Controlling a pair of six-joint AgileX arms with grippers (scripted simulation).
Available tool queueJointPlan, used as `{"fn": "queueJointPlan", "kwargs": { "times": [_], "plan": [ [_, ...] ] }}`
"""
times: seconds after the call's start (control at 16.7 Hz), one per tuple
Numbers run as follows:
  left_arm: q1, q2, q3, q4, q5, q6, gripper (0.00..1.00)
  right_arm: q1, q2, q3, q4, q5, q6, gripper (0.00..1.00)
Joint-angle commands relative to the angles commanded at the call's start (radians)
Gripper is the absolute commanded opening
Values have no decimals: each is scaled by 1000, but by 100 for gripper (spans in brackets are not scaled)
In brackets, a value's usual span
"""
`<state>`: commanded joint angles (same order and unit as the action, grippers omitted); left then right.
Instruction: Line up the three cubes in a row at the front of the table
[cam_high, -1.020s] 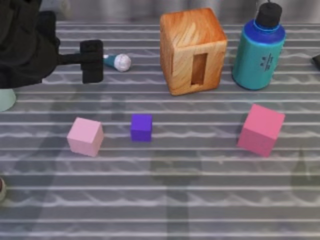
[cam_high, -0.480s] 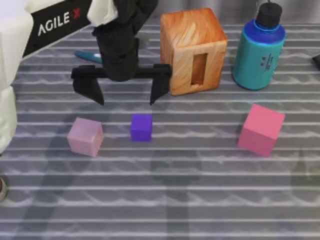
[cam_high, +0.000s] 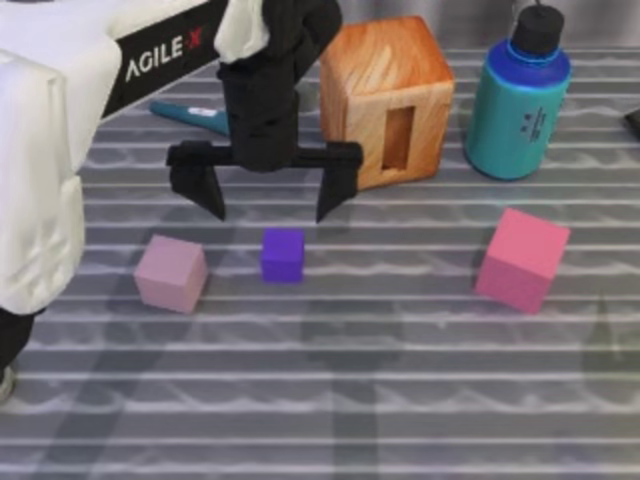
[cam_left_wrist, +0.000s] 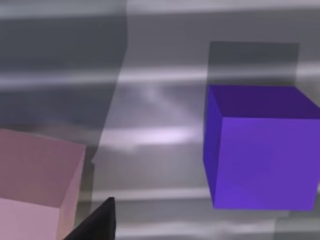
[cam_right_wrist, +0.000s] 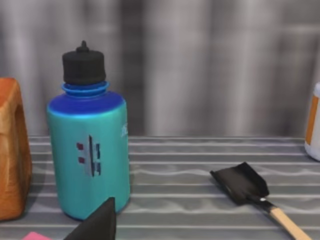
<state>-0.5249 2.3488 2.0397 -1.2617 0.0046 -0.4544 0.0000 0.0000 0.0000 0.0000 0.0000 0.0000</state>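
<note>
The small purple cube (cam_high: 283, 255) rests left of the table's (cam_high: 400, 380) middle, and the pale pink cube (cam_high: 171, 273) lies to its left. Far off at the right is the larger hot pink cube (cam_high: 522, 260), turned at an angle. My left gripper (cam_high: 270, 208) hangs open just behind the purple cube, its fingers spread wider than the cube and touching nothing. The left wrist view shows the purple cube (cam_left_wrist: 260, 150), the pale pink cube (cam_left_wrist: 35, 185) and one dark fingertip (cam_left_wrist: 97, 225). My right gripper (cam_right_wrist: 142, 235) is parked off the top view, open, holding nothing.
A big orange wood-grain block (cam_high: 385, 100) with a slot stands right behind the left gripper. A teal bottle (cam_high: 517, 95) stands at the back right. A teal-handled tool (cam_high: 190, 112) lies behind the left arm. A small black shovel (cam_right_wrist: 240, 182) lies at the far right.
My left arm has swung in from the back left to a spot above and behind the purple cube, its gripper turned fingers-down and spread. None of the cubes has moved.
</note>
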Motion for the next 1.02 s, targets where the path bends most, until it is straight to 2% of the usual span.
{"fn": "queueJointPlan", "kwargs": {
  "times": [0.24,0.6,0.9,1.02],
  "plan": [
    [4,9,-36,42,0,4,100,0,0,0,0,0,0,100],
    [2,79,-187,272,1,3,100,0,0,0,0,0,0,100],
    [1,89,-206,295,1,2,100,0,0,0,0,0,0,100],
    [1,89,-206,295,1,2,85,0,0,0,0,0,0,100]
  ]
}}
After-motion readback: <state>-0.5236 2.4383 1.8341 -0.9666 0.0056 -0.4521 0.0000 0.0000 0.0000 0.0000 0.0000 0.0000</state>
